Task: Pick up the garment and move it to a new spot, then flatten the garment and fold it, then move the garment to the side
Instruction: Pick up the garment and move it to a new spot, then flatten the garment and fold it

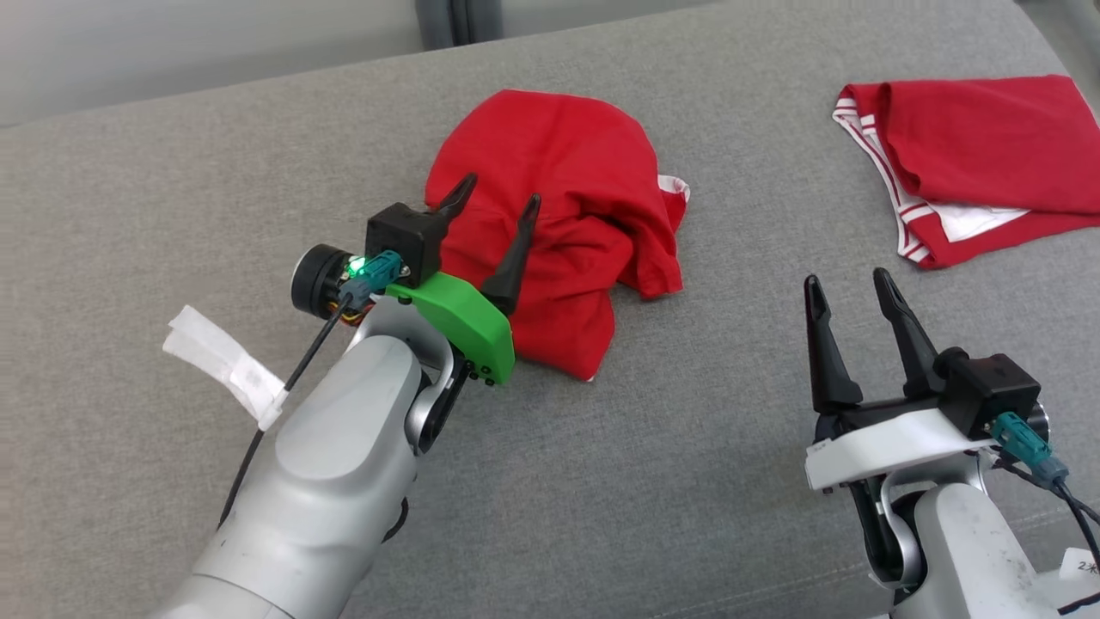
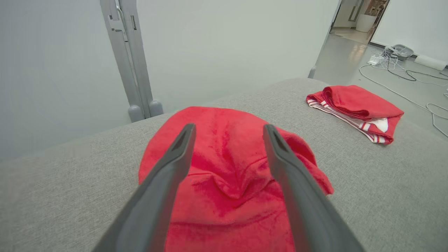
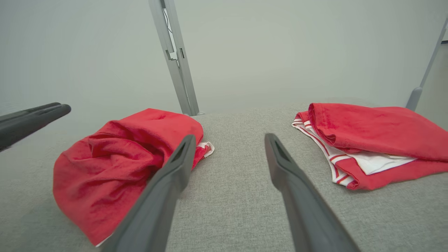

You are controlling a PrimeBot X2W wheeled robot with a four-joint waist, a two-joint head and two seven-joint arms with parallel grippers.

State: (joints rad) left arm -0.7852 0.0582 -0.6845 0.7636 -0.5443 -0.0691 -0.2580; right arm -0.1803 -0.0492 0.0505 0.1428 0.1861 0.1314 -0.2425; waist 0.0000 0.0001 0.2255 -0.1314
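The crumpled red garment (image 1: 559, 232) lies near the far edge of the cushion (image 1: 687, 447). It looks soft, light and floppy, so pinch a raised fold. Your left gripper (image 1: 500, 191) hangs spread over it; the right gripper (image 1: 846, 279) is spread and empty.

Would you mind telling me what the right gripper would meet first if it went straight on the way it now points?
Probably the bare grey cushion between the crumpled red garment and the folded red garment; the right gripper points into that gap, though its height is unclear.
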